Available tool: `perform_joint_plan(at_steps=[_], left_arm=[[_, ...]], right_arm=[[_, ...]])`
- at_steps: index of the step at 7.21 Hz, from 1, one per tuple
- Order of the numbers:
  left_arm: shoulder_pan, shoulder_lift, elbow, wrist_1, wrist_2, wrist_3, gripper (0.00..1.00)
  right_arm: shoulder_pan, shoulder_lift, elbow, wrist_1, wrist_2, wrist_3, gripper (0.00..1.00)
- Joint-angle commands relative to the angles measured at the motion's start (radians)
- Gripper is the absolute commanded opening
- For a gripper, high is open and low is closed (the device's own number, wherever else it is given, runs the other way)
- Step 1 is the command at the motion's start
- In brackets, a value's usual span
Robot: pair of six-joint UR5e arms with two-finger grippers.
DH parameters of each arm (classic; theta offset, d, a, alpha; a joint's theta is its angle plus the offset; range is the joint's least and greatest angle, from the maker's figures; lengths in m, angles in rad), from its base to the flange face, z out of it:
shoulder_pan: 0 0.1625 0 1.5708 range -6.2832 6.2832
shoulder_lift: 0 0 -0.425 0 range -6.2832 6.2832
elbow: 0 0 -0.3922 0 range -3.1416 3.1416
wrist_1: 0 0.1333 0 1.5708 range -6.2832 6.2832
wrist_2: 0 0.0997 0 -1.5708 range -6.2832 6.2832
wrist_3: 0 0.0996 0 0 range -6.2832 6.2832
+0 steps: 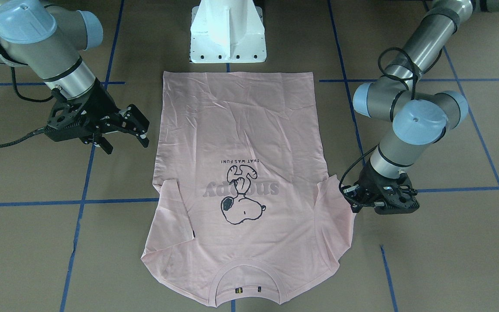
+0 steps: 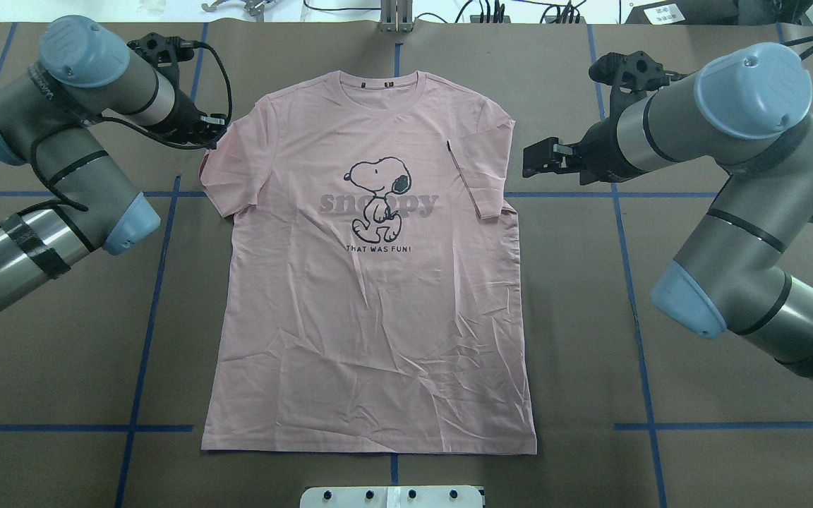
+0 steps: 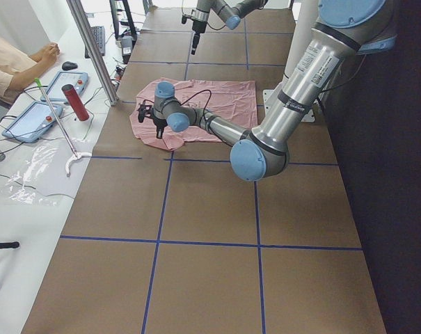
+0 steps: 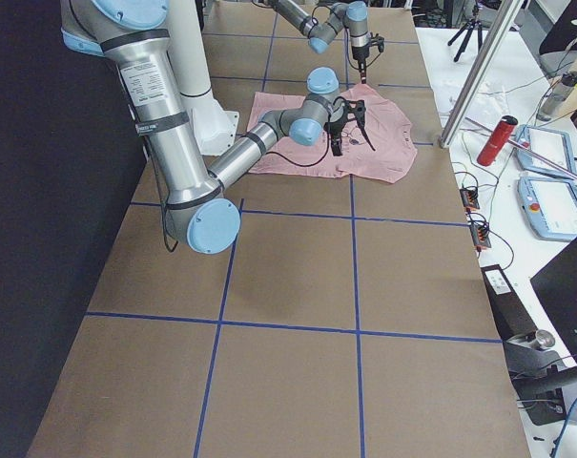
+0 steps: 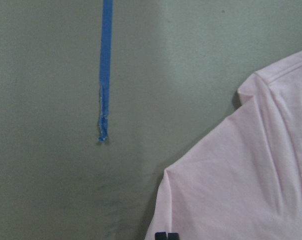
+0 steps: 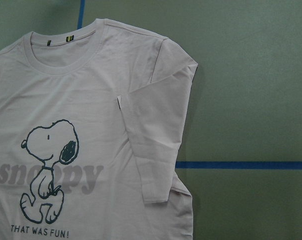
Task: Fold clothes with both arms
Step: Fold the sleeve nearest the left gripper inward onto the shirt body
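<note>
The T-shirt (image 2: 371, 317) lies flat and print-up in the middle of the worktop (image 2: 590, 317). Taking the robot's base as six o'clock, the collar (image 2: 377, 90) is at twelve and the hem is nearest the base. The three o'clock sleeve (image 2: 480, 173) is turned in over the body, while the nine o'clock sleeve (image 2: 226, 166) spreads outward.

The left fingers (image 1: 352, 196) sit low, right at the outer edge of that nine o'clock sleeve. They are clenched on the cloth. The right fingers (image 1: 139, 128) are spread apart, holding nothing, off the cloth at about three o'clock.

My main worry is the grip on the sleeve. If the left fingers have only a sliver of hem, or just the top layer, the cloth could slip out partway through the fold and land crooked.

The other risk is drag. Nothing pins the shirt, so a sideways pull from nine o'clock could slide the whole garment across the worktop and skew it against the blue tape lines (image 2: 159, 282).

The creases near the hem could also get pressed into any later fold.

If both arms then reach for the centre, their wrists and cables would come close over the print (image 2: 378, 194).
</note>
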Motion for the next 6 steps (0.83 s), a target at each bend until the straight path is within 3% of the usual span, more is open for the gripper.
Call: perform_joint_plan(at_steps=[1,3,6], left_arm=[[0.064,-0.102,0.068,0.025,0.011,-0.126,0.0],[0.065,-0.2,0.197,0.002,0.011,-0.129,0.0],[0.065,-0.265,0.371,-0.185,0.021,-0.15,0.0]], right_arm=[[0.0,0.0,-0.003,0.0,-0.002,-0.002,1.0],[-0.002,-0.003,-0.002,0.0,0.0,-0.002,1.0],[-0.011,-0.001,-0.003,0.0,-0.002,0.003,1.0]])
